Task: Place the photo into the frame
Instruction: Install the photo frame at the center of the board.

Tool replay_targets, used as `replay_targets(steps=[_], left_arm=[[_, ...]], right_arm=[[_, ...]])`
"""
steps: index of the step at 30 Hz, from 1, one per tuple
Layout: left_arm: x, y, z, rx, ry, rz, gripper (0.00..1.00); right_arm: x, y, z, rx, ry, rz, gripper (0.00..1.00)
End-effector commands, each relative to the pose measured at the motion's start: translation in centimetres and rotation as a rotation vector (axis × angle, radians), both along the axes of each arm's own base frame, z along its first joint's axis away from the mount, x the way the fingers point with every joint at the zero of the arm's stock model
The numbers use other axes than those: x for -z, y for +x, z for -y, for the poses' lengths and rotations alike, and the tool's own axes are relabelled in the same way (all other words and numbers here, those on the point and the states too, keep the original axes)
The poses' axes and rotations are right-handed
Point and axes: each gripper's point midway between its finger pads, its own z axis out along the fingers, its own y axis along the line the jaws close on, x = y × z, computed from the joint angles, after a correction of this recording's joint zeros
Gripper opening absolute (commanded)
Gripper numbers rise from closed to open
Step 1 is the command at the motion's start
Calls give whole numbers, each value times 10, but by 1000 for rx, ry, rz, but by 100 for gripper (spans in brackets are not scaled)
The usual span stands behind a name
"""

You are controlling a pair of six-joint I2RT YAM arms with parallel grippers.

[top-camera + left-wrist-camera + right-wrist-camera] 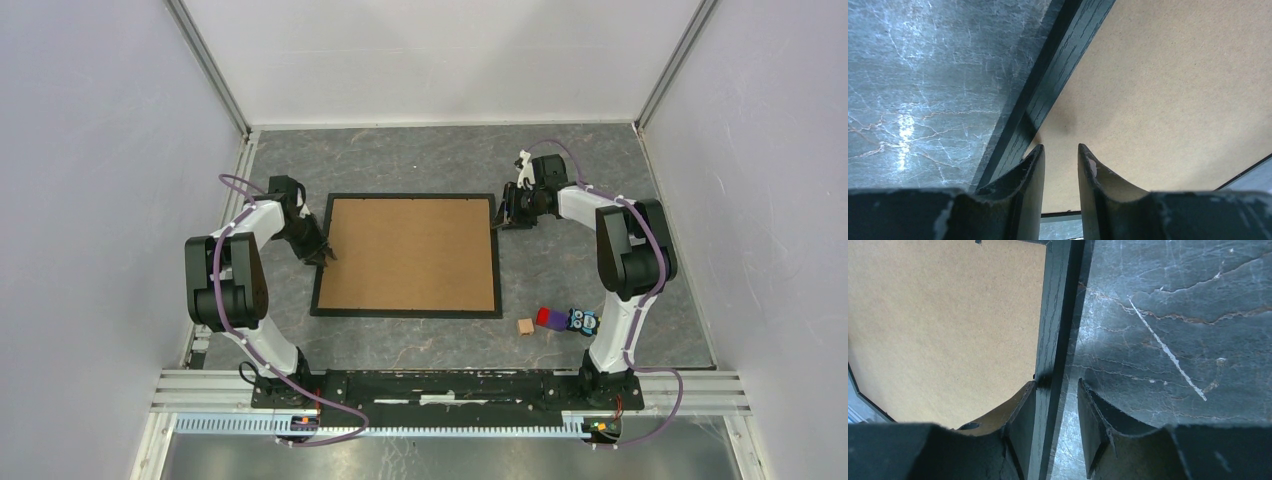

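Black, thin and rectangular, the frame lies flat in the middle of a grey marbled table. A brown board fills its opening from rail to rail. No photo shows anywhere, and whether one lies under the board cannot be told

At the frame's left rail, a little below its middle, the left gripper points down. Its fingers are slightly spread with nothing between them, hanging over the board just inside the rail

At the frame's upper right corner sits the right gripper, also partly spread. It straddles the right rail, with one finger over the board side and the other over bare table. The outer finger is apart from the rail, so nothing is pinched yet

Just off the frame's lower right corner lie three small toys

Likely risks: if the right jaws close off-centre, the narrow rail could slip out or the frame could skid on the smooth stone. Lifting by that one corner could tilt the frame and let the loose board slide or drop out. If the left fingers press on the board near the rail, they could pin it or jam it crooked. A frame pushed toward its lower right corner could strike the toys
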Motion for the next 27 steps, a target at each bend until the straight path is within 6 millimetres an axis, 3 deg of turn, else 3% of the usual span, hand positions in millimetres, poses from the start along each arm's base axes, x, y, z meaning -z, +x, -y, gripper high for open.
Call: replay_targets(steps=[1,17,27], left_arm=[[-3,5,5,21,-23,26,36],[-3,6,7,23,-32,32,34],[-5,6,8,25,-38,38,33]], right_arm=[[9,7,5,12,-18,-6,42],[26,-3,14,37,-106,-62,38],[30,-4,6,8,-146,-78,35]])
